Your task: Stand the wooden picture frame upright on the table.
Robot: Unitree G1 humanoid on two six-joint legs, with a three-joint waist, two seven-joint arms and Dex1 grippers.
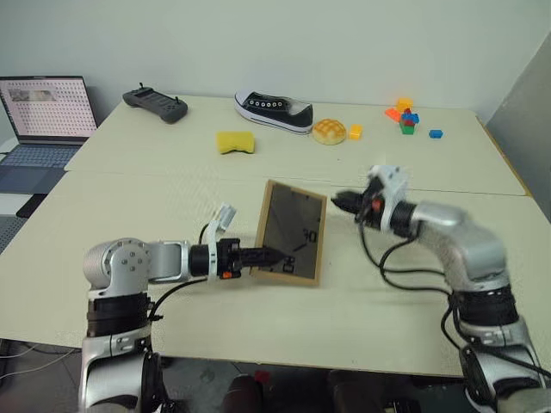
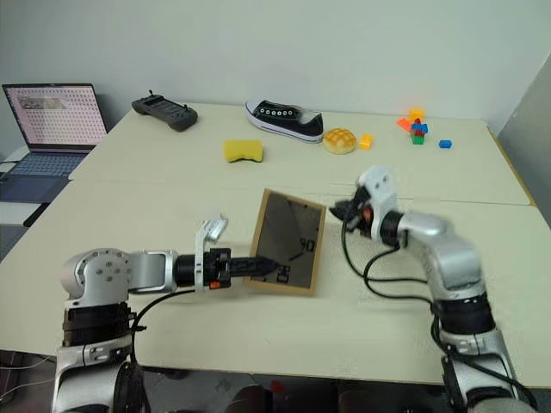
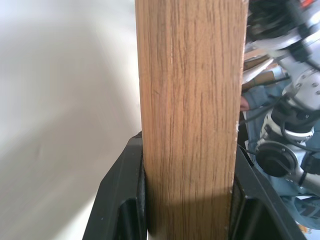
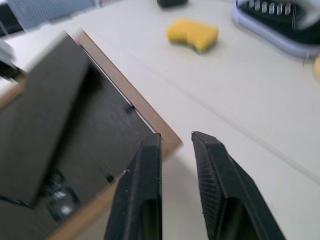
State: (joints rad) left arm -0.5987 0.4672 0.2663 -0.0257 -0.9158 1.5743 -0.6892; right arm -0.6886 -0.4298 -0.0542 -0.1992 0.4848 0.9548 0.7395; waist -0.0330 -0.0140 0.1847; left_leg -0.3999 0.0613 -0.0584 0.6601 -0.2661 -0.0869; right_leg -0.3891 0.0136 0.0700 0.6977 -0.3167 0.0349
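one claw, my left claw [image 1: 280,256], is clamped on the wooden picture frame [image 1: 293,231]'s stiff, light-looking edge; right claw [image 4: 175,142] hangs parted, empty, beside it.

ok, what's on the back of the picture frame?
The wooden picture frame is tilted up, its dark back panel showing, with the easel stand and small markings. The left gripper clamps its edge. Its front side is hidden.
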